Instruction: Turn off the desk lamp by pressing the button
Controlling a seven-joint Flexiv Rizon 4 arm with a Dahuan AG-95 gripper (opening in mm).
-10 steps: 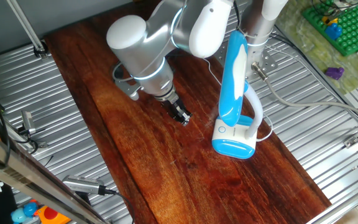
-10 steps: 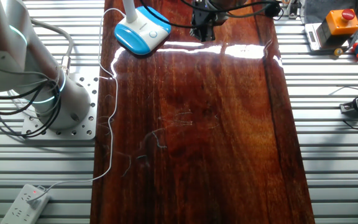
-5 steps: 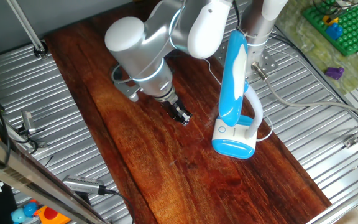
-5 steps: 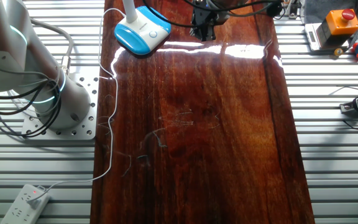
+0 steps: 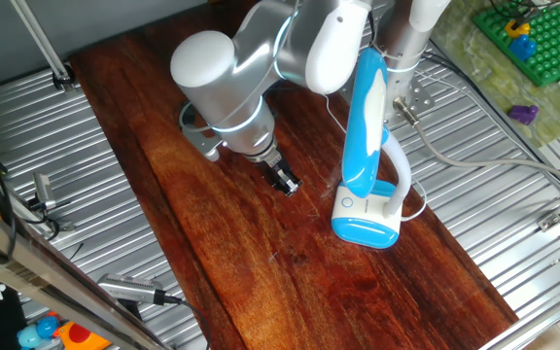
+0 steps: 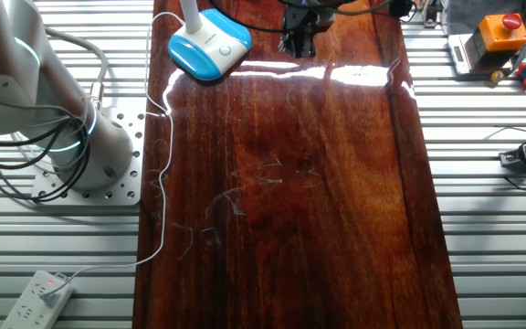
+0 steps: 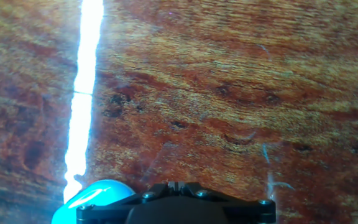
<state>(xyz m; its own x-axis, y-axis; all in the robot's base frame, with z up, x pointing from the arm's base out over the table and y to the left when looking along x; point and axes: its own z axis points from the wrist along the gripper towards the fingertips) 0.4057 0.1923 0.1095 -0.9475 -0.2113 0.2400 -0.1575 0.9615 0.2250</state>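
Note:
The desk lamp stands on the wooden board (image 5: 261, 253), with its long blue head (image 5: 366, 117) over a white base with a light-blue rim (image 5: 366, 222). The small round button (image 5: 347, 203) sits on the base's top, on the side nearest the gripper. My gripper (image 5: 283, 180) hovers low over the board to the left of the base, a short way from the button, fingertips pressed together and empty. The other fixed view shows the base (image 6: 210, 46), the button (image 6: 226, 49) and the gripper (image 6: 298, 41) at the far end. The hand view shows the fingertips (image 7: 173, 186) and the base's blue rim (image 7: 95, 198).
A bright strip of lamp light reflects off the board (image 7: 86, 81). The lamp's white cable (image 6: 158, 137) runs along the board's edge to a power strip (image 6: 35, 297). Metal slatted table (image 5: 513, 194) surrounds the board; a green brick plate (image 5: 542, 39) sits at the far right.
The arm's upper joints have shifted slightly to the right. The gripper stays almost in place beside the lamp base.

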